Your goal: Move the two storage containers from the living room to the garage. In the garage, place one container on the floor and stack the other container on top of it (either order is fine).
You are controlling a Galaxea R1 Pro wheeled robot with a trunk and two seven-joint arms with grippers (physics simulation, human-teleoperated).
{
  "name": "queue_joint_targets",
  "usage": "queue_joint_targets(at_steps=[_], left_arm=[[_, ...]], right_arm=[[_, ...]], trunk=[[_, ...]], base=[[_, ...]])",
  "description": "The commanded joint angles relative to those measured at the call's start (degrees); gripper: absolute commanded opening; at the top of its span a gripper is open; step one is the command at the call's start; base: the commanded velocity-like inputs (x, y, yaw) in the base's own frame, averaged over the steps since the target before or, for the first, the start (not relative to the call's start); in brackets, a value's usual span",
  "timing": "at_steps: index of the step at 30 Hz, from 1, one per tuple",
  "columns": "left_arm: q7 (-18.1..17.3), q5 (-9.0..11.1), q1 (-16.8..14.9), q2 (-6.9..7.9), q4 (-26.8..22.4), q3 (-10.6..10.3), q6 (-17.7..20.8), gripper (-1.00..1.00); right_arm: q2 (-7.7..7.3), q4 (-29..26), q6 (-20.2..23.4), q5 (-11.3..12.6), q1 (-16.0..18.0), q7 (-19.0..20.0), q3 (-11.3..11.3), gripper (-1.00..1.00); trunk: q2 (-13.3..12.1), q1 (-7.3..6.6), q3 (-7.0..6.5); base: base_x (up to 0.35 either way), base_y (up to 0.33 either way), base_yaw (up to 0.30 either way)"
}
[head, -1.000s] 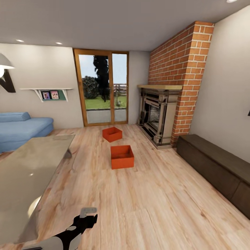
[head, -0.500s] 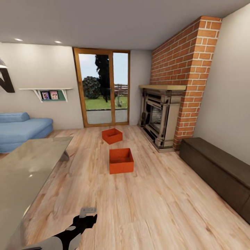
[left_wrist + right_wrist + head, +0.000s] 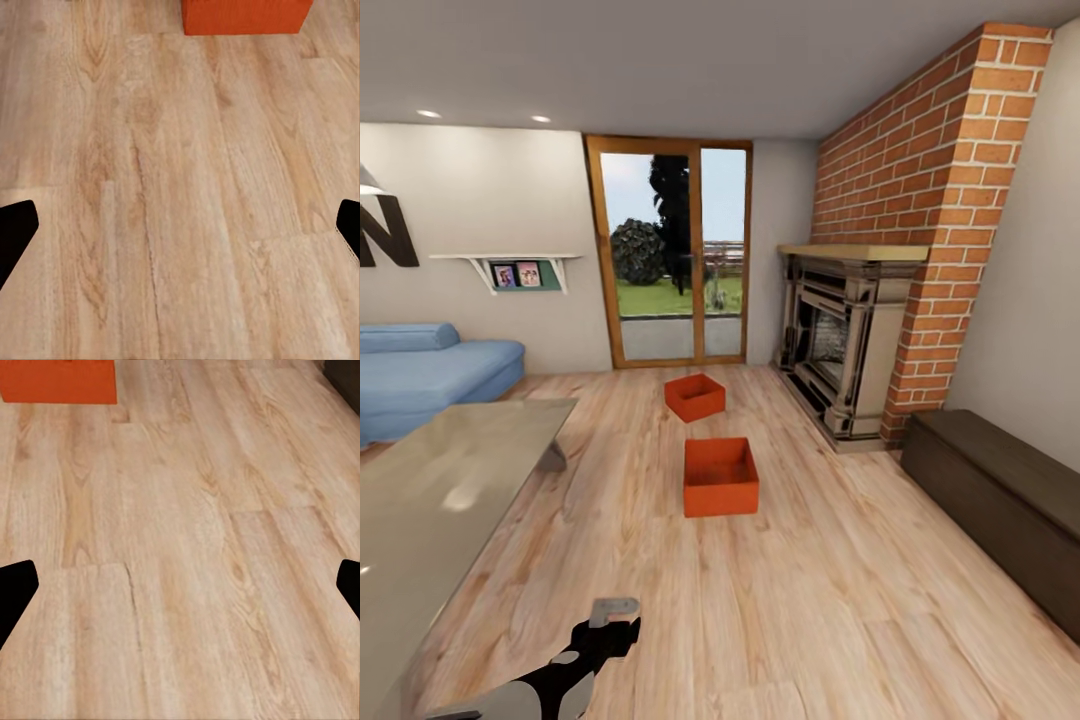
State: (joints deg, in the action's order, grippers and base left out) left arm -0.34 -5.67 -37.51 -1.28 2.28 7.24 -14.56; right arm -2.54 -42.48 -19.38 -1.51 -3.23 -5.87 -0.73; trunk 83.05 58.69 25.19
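From the head camera, the living room lay wide open: two orange-red storage containers sat on the light wood plank floor [image 3: 840,600], both open-topped and upright. The nearer container [image 3: 720,477] rested square to the camera, and the farther container [image 3: 695,397] sat turned at an angle, closer to the wood-framed glass doors [image 3: 672,260]. The two boxes were near each other but clearly apart, with bare planks between them. To the right stood the red brick fireplace [image 3: 920,230], and a long dark bench [image 3: 1000,500] ran along the wall beyond it. The blue sofa [image 3: 430,375] sat at far left, with a glossy table [image 3: 440,510] in front of the robot on that side.

The left arm [image 3: 575,665] poked in low in the head view, its tip pointing toward the boxes but well short of them.

The left wrist camera gave what the head view could not: the left gripper [image 3: 180,232] had its fingertips [image 3: 15,229] spread wide, nothing between them, and one orange-red wall of a container [image 3: 246,16] beyond. The right wrist camera showed the right gripper [image 3: 180,592] likewise wide apart and empty over planks, with an orange-red box wall [image 3: 58,382] and a dark corner [image 3: 346,376] of furniture beyond.
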Motion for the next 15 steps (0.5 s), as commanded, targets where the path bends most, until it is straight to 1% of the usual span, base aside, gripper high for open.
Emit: queue_joint_targets(at_steps=[1, 8, 15], left_arm=[[0.0, -0.6, -0.1, -0.01, 0.3, 0.5, -0.4, 1.00], [0.0, -0.6, -0.1, -0.01, 0.3, 0.5, -0.4, 1.00], [0.0, -0.6, -0.1, -0.03, 0.3, 0.5, -0.4, 1.00]], right_arm=[[-0.01, -0.1, 0.0, -0.2, 0.0, -0.2, 0.0, 1.00], [0.00, -0.1, 0.0, -0.2, 0.0, -0.2, 0.0, 1.00], [0.03, -0.1, 0.0, -0.2, 0.0, -0.3, 0.0, 1.00]], trunk=[[0.0, 0.04, 0.05], [0.0, 0.04, 0.05], [0.0, 0.04, 0.05]], base=[[0.330, -0.119, 0.000], [0.330, -0.126, 0.000], [0.323, -0.160, 0.013]])
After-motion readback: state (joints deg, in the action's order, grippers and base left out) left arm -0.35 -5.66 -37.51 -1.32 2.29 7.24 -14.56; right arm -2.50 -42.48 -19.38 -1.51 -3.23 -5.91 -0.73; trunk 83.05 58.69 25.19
